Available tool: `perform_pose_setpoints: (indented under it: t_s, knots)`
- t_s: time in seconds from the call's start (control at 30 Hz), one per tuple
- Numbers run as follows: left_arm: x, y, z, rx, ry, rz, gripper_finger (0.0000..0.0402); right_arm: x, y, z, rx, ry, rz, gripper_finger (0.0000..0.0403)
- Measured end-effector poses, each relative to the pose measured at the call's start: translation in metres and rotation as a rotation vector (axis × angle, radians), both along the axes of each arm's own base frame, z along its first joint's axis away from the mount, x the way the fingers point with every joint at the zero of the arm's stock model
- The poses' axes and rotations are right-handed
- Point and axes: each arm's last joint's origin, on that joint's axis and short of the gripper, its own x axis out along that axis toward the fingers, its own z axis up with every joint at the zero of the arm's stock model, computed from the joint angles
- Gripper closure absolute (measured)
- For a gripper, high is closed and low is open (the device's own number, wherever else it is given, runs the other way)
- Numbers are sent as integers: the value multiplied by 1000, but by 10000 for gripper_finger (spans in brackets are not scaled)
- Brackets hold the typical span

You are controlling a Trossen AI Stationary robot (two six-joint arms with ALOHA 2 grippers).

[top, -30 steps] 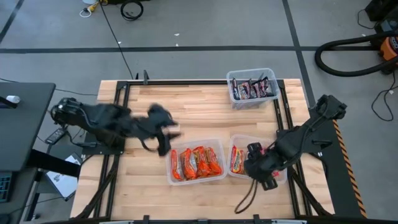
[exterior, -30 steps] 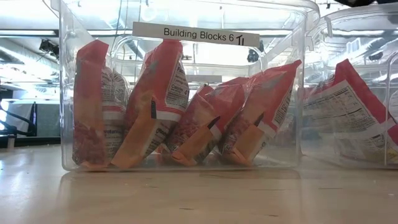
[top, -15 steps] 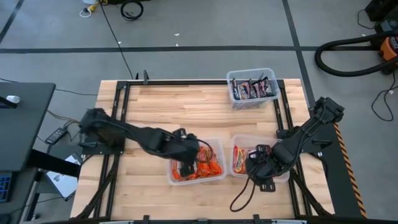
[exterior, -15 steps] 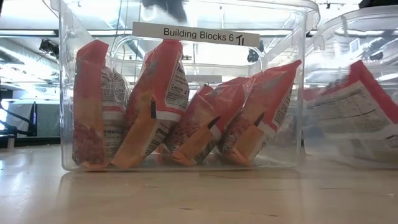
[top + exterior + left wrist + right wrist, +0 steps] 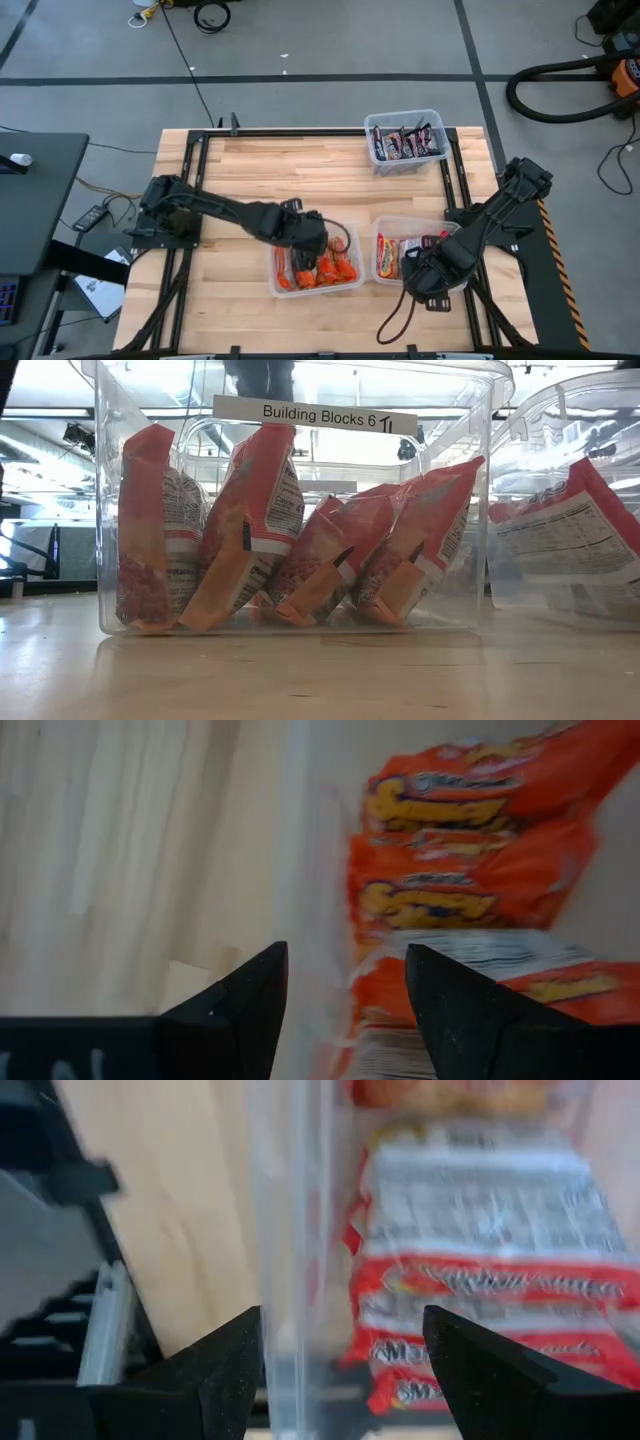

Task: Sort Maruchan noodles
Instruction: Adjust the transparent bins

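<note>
Left gripper (image 5: 305, 238) moved over orange-packet bin (image 5: 352, 284), fingers spread, empty; right gripper (image 5: 425, 272) spread over neighbouring bin (image 5: 388, 222).

Clear plastic bin (image 5: 105, 510) — wood table (image 5: 300, 180)

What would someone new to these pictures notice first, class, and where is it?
Probably the bright orange noodle packets crammed upright in the clear bin at the table's near middle, with the left gripper open just above them. Beside it, the right gripper, also open, hangs over a second bin of packets; a third bin of dark packets sits at the far edge.
</note>
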Motion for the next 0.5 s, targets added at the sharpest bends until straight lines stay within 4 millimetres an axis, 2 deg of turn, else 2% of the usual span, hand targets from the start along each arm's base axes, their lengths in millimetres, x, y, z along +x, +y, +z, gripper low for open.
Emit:
perform_pose_setpoints:
  t_s: [0.2,0.4,0.5]
  knots:
    - [1,20,-1,68,66,-76,196,-10,-17,-11,-136,119,75,127]
    - [3,47,-1,180,112,-78,196,-2,-38,-5,-233,75,52,127]
    - [1,54,2,146,124,-36,196,0,-46,-2,-210,71,23,127]
